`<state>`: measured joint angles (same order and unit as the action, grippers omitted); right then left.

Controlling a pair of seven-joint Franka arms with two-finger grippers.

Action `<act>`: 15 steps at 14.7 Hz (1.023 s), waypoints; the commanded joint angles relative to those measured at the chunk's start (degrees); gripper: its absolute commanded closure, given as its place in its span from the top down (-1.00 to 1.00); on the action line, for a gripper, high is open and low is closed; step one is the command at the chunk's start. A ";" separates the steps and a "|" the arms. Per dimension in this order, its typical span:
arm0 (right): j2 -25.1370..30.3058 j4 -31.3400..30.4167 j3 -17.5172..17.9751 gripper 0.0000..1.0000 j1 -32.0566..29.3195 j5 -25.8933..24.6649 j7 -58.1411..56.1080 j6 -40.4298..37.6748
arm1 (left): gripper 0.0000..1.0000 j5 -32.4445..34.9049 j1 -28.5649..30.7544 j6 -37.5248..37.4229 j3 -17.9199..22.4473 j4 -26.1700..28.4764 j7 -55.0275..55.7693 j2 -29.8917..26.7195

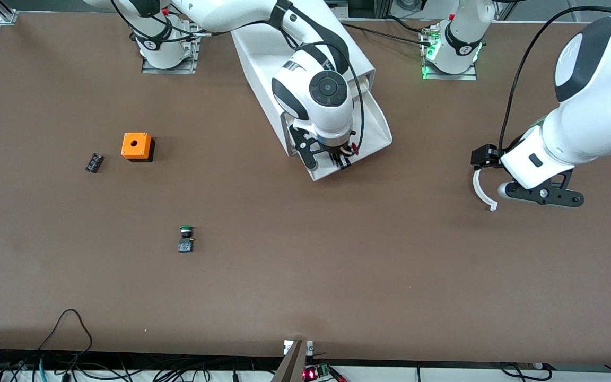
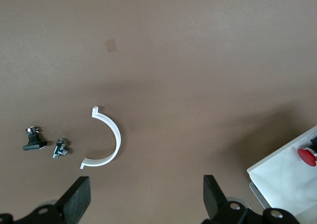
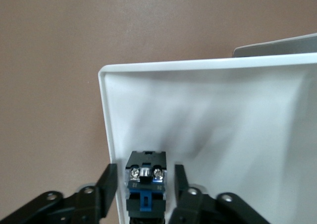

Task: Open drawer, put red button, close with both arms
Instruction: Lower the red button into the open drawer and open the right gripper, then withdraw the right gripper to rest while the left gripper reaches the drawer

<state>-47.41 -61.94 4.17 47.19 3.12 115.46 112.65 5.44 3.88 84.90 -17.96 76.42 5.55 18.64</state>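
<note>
Front view: right gripper (image 1: 340, 157) over pulled-out white plastic drawer (image 1: 374, 119), releasing red button (image 1: 355, 149); left wrist: left gripper (image 2: 146, 199) spread wide, idle above table; right wrist: risk of release onto rim.

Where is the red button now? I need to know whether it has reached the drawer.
The red button sits between the right gripper's fingers, inside the pulled-out drawer, near its front corner.
</note>
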 commanded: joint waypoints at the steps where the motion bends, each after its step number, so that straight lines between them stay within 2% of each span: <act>1: 1.26 1.03 -1.08 1.00 -0.43 0.66 0.73 -0.06 | 1.00 -1.05 -0.01 -0.70 0.12 -1.98 0.60 0.96; 4: 2.14 3.30 -5.56 1.00 -0.78 0.13 -4.95 -0.67 | 1.00 -1.05 -0.01 -0.70 0.12 -1.89 0.69 0.96; 8: 5.21 3.85 -4.35 1.00 -8.40 1.44 -18.57 -1.28 | 1.00 -0.96 0.08 -0.79 0.12 -1.72 2.79 0.79; 12: 7.59 3.76 -4.25 1.00 -16.76 8.03 -36.22 -5.59 | 1.00 -1.22 0.17 -1.22 0.12 -1.01 5.78 0.53; 15: 8.21 3.49 -4.43 1.00 -22.30 8.30 -50.82 -9.89 | 1.00 -1.31 0.08 -0.70 -0.05 2.31 5.96 0.44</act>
<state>-39.79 -57.83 -1.31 28.11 10.14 72.93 105.19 5.41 3.90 84.28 -17.93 76.96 10.63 18.89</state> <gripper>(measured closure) 0.000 0.000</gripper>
